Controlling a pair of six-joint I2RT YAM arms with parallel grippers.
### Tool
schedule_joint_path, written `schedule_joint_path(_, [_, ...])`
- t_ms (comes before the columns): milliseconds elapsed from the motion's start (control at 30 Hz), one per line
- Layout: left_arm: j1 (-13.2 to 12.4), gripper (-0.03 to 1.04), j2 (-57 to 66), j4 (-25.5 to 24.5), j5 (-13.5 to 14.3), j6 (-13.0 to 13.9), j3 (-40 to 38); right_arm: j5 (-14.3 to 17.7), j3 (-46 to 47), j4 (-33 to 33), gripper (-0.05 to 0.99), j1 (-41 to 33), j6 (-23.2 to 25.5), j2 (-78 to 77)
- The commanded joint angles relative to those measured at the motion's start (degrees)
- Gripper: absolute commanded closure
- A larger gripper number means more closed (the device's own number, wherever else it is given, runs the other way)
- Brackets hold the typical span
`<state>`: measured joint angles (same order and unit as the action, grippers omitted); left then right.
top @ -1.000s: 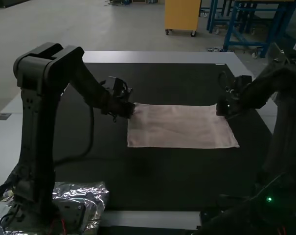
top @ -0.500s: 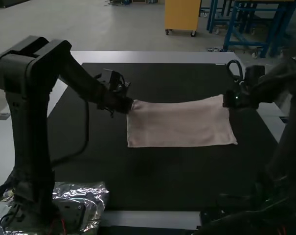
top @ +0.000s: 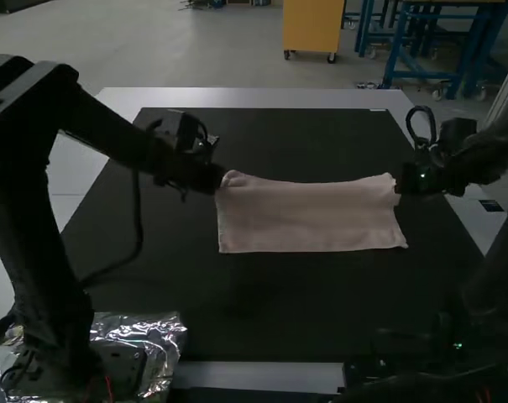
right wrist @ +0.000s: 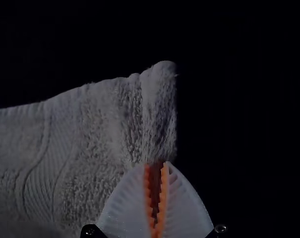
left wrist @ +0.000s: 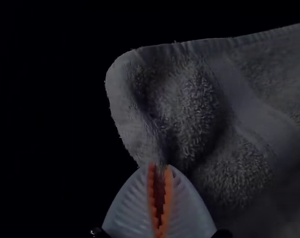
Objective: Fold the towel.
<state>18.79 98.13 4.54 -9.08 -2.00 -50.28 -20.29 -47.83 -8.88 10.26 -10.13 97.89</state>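
Towel [top: 308, 220]: lay wide across the dark mat [top: 245, 306], between the two arms, near edge fairly straight on the mat, far edge sagging slightly between its held corners. Number of layers could not be told.

Left gripper [left wrist: 159, 168]: tips pressed nearly together, pinching the towel by its far left corner; the cloth puckered just beyond them. Right gripper [right wrist: 155, 164]: likewise nearly closed, pinching the far right corner, a narrow upright ridge of cloth at the tips. Light was poor; depth of the bite looked shallow but was uncertain.

Step in hand, as judged: carrying the far edge over toward the near edge. Good practice called for both grippers to rise together, at equal height and pace, with just enough outward tension to take out the sag. Too much would have risked dragging the near edge or slipping a corner. Corners were best set down directly over the near ones, then released low and together.

Farther out: crinkled silvery sheet [top: 164, 334] beside the left arm's base, apart from the towel.
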Motion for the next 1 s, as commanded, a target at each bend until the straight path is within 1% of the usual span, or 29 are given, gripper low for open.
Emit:
schedule_joint_path(0, [-0.1, 0.99, -2.9, -0.8, 0.6, -1.4, 2.0, -1.2, 1.3, 0.9, 0.96, 1.7, -1.7, -3.1])
schedule_joint_path(133, [-0.1, 0.99, -5.8, -2.3, 0.6, -1.5, 4.3, -2.7, 3.2, 2.4, 0.96, 2.7, -1.7, -6.4])
schedule_joint_path(200, [-0.1, 0.98, -7.8, -2.7, 0.6, -1.6, 5.3, -2.8, 3.8, 3.3, 0.96, 3.2, -1.9, -8.1])
schedule_joint_path(300, [0.0, 0.99, -10.2, -3.0, 0.6, -2.2, 6.6, -3.7, 4.6, 5.4, 0.96, 3.7, -2.3, -10.1])
schedule_joint_path(367, [0.1, 0.98, -11.6, -3.6, 0.6, -3.4, 7.2, -4.2, 5.2, 6.7, 0.96, 4.0, -2.7, -11.1])
schedule_joint_path(467, [0.6, 0.99, -14.2, -5.3, 0.5, -3.6, 7.6, -5.0, 6.0, 8.8, 0.96, 4.9, -2.8, -13.1])
schedule_joint_path(533, [1.0, 0.99, -15.4, -5.5, 0.6, -3.7, 8.4, -5.2, 6.5, 10.0, 0.96, 5.6, -2.9, -14.4])
schedule_joint_path(733, [2.7, 0.98, -17.0, -5.9, 0.7, -3.7, 12.0, -4.9, 9.7, 12.5, 0.96, 6.1, -3.3, -16.0])
schedule_joint_path(833, [3.3, 0.98, -17.0, -5.9, 0.8, -3.4, 14.0, -4.1, 11.6, 12.5, 0.96, 6.2, -3.8, -15.8])
schedule_joint_path(967, [3.8, 0.98, -16.9, -5.3, 0.8, -3.1, 16.9, -2.2, 13.9, 11.7, 0.96, 6.2, -4.5, -14.7])
